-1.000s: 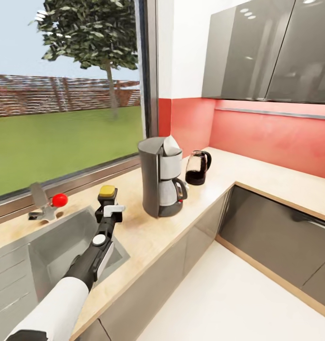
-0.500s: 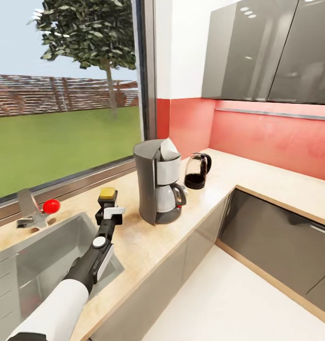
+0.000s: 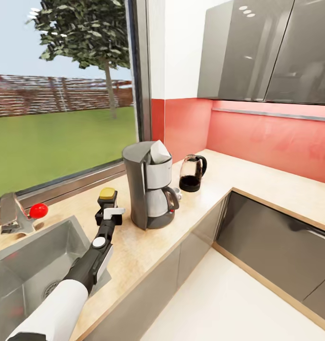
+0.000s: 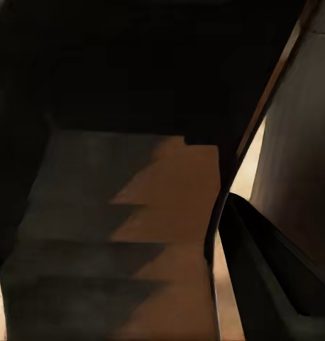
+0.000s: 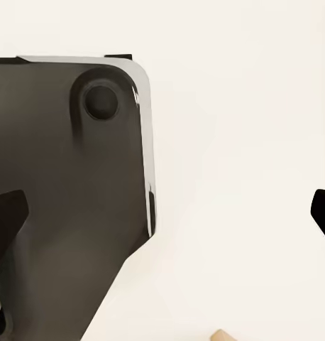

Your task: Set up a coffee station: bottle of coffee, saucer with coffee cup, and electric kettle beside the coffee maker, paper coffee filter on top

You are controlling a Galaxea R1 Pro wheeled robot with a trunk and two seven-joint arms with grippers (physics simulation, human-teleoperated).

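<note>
Grey coffee maker (image 3: 147,187), beige speckled worktop (image 3: 257,177), yellow-lidded bottle (image 3: 107,196), red backsplash (image 3: 271,137), red tap knob (image 3: 38,210).

Coffee maker (image 3: 147,187): grey, upright on countertop (image 3: 257,177), white paper filter (image 3: 158,152) sitting in its top; electric kettle (image 3: 191,173): glass body, dark base, upright just to its far right; yellow-lidded coffee bottle (image 3: 107,196) upright left of maker.

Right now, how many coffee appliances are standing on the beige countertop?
2. The tall grey coffee maker with its glass carafe stands by the window, right of the steel sink. The dark glass electric kettle stands behind it toward the red backsplash corner. More may be hidden behind the maker.
</note>
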